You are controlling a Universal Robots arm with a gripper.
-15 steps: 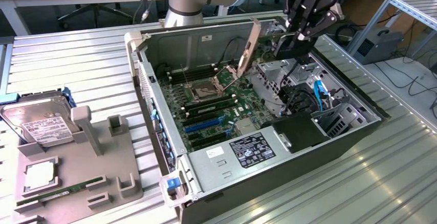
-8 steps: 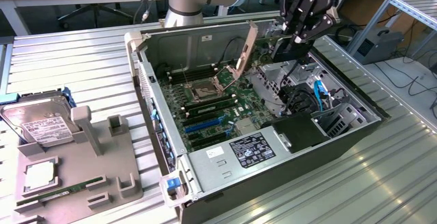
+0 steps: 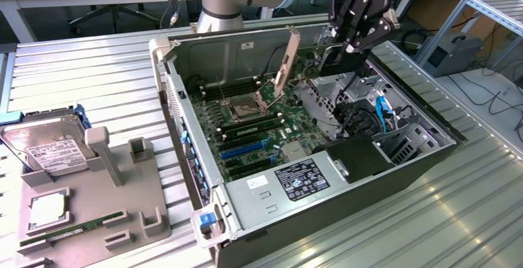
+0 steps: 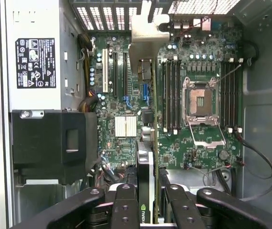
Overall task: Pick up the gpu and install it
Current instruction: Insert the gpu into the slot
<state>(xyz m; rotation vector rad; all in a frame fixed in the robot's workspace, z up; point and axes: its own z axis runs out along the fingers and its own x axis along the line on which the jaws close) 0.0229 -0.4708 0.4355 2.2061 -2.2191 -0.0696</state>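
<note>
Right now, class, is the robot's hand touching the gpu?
Touching. The wrist view shows the hand closed on the gpu, its fingers pressed against both sides of the card.

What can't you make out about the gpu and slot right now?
- Wrist view: the expansion slot under the gpu, covered by the card's own edge and bracket.
- Exterior view: the gpu's far side, turned away from the camera.
- Power supply label text: too small, both views.
</note>
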